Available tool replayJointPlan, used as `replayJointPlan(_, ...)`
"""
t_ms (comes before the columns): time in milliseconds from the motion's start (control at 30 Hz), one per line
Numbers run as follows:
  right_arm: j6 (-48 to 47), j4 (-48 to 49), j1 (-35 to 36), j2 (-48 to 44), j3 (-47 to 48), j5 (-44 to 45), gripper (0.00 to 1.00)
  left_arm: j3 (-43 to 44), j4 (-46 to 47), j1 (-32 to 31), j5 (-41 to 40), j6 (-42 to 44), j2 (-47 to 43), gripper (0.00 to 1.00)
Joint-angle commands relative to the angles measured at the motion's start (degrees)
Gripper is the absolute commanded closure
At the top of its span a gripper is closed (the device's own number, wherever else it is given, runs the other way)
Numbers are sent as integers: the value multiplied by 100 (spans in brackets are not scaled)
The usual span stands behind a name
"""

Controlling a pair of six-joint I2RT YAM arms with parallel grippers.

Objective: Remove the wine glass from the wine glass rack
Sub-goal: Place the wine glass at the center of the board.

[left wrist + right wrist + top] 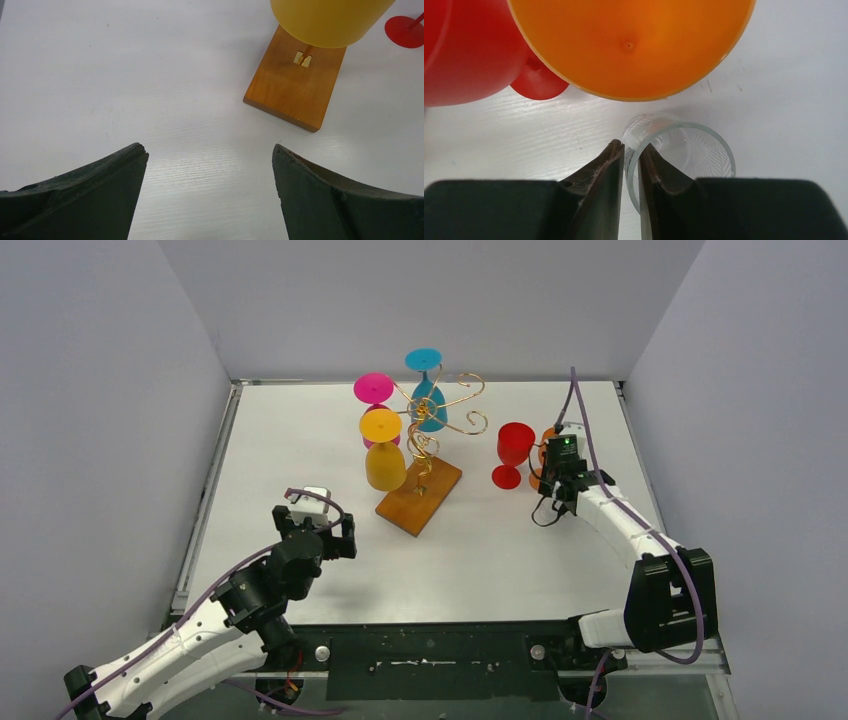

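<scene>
Ease apart right gripper (632, 148), now pinched on clear cup (706, 150) rim, retreat clear of orange glass (634, 45), then send wide-spread left gripper (209, 148) to yellow glass (385, 466) hanging bowl-down on rack (421, 498), sliding foot along wire without tipping it.

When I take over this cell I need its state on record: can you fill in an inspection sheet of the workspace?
Surface: white table, faint marks.
Job's things: rack on wooden base; yellow glass, pink glass and teal glass hang on it.
Clutter: red glass upright right of rack; orange glass beside it; clear glass.
Grippers: left gripper open, empty, over table; right gripper shut on clear glass wall.
Cables: purple cables along both arms.
Surroundings: grey walls on three sides.
</scene>
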Motion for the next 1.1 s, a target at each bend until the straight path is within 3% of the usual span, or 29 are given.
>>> replayJointPlan(0, -157, 87, -36, -19, 476, -4, 82, 74, 277, 26, -15, 48, -65, 7)
replayJointPlan(233, -246, -120, -48, 338, 778, -180, 82, 65, 294, 26, -36, 65, -31, 7)
replayJointPlan(533, -316, -168, 1, 318, 846, 136, 90, 74, 303, 26, -18, 74, 2, 7)
replayJointPlan(1067, -213, -336, 57, 39, 1008, -267, 87, 126, 242, 27, -9, 13, 63, 7)
